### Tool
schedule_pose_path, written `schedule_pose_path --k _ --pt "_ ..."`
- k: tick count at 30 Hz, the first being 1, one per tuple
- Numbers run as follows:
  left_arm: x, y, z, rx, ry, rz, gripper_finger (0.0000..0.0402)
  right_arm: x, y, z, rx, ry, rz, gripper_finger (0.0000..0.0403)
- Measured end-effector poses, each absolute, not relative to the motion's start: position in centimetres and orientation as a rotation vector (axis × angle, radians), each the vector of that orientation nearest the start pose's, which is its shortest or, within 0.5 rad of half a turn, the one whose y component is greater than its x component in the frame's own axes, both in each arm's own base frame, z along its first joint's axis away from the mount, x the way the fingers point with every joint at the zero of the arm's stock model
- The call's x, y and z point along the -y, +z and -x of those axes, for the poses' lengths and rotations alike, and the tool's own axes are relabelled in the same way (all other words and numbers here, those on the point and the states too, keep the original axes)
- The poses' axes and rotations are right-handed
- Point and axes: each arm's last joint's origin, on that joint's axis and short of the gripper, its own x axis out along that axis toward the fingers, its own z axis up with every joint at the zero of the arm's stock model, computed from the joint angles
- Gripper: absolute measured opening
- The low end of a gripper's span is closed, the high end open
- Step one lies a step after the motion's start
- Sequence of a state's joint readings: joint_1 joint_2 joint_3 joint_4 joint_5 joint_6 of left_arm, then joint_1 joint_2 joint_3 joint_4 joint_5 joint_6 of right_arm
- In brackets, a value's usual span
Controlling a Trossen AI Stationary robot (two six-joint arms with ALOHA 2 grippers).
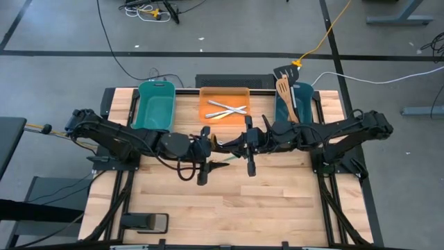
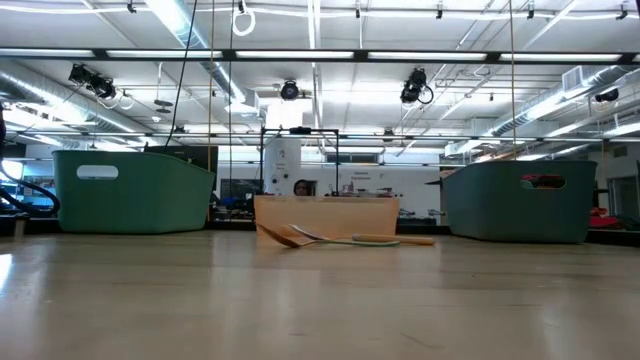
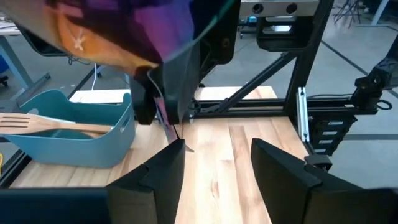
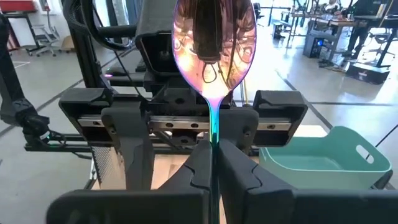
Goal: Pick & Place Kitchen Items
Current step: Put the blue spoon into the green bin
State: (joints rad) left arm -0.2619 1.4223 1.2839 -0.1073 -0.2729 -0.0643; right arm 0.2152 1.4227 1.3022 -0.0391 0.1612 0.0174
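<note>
The left hand (image 3: 214, 171) is released, fingers spread, facing the right hand (image 4: 212, 162), which clenches an iridescent spoon (image 4: 213, 46) by its handle above mid-tabletop (image 1: 229, 201). The thin handle could slip or twist, dropping the spoon.

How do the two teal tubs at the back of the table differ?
The left teal tub looks empty from above, while the right teal tub holds a wooden slotted spatula and a black turner that stick out over its far rim. The left tub lies beside the left arm, the right tub beside the right arm. Both share the same teal colour and shape, with handle cut-outs, and flank the orange tray.
</note>
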Motion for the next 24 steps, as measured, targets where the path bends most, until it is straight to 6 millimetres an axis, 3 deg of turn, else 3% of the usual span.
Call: schedule_pose_path --k 24 --pt "7.2 36.9 -31.6 -0.22 0.084 -0.028 0.0192 -7.7 37.7 -32.0 -0.152 0.069 0.043 0.0015"
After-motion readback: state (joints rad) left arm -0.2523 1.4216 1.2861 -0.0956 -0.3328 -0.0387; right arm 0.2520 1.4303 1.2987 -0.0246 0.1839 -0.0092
